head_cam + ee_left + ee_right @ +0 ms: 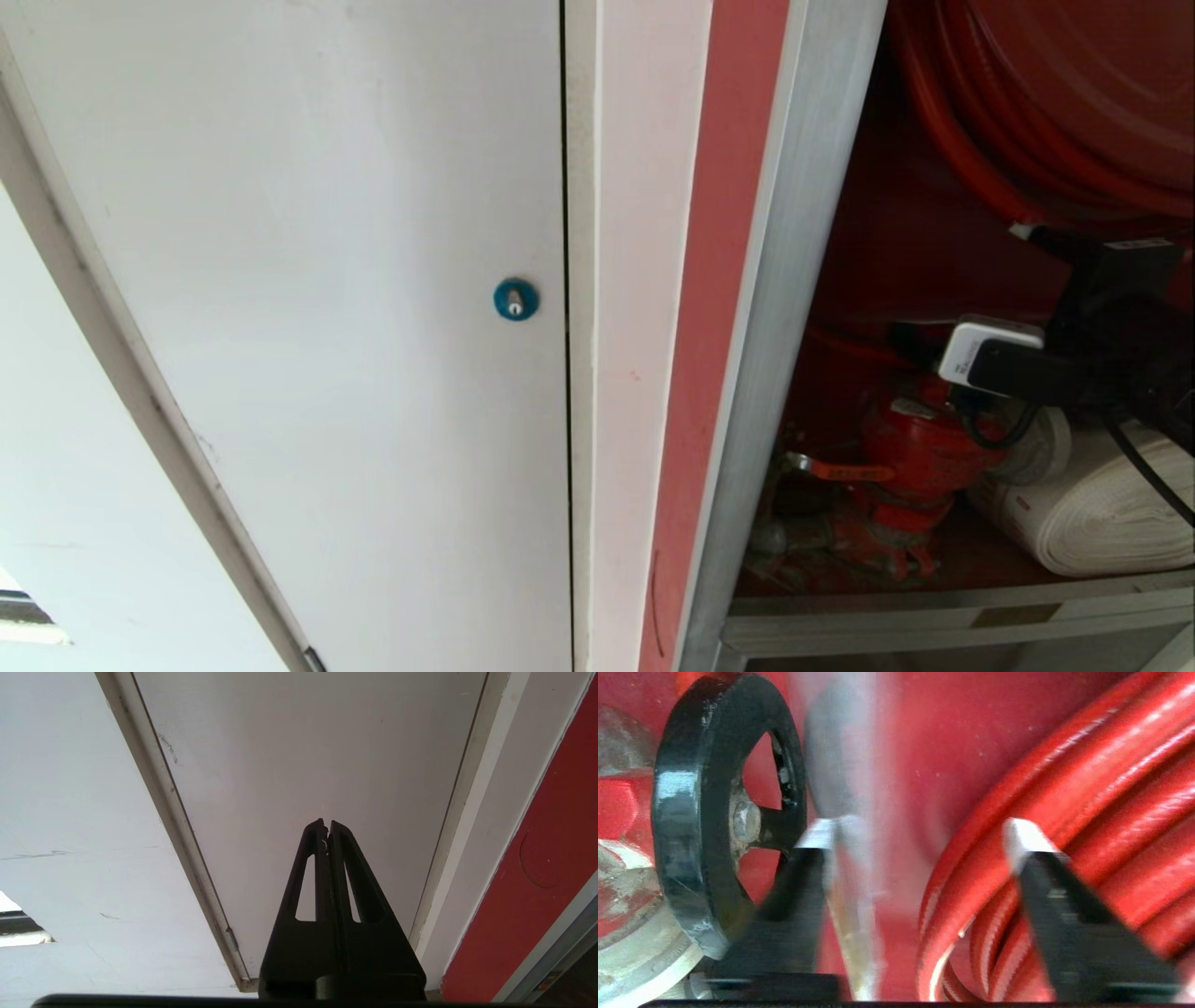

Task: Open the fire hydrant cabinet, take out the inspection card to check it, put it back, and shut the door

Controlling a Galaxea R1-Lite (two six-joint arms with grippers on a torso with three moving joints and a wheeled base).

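Note:
The fire hydrant cabinet (794,280) stands open on the right of the head view, with its red hose reel (1046,103), red valve (915,448) and white rolled hose (1102,513) inside. My right arm (1111,317) reaches into it. In the right wrist view my right gripper (922,835) is open between the valve's black handwheel (691,812) and the red hose coil (1087,812). A thin pale sheet seen edge-on and blurred, apparently the inspection card (852,882), stands between the jaws close to the finger nearer the handwheel. The door is out of view.
A plain white door (327,280) with a blue round lock (515,299) fills the left of the head view. My parked left gripper (327,823) is shut and points at that white door (303,742). A red strip (719,280) borders the cabinet frame.

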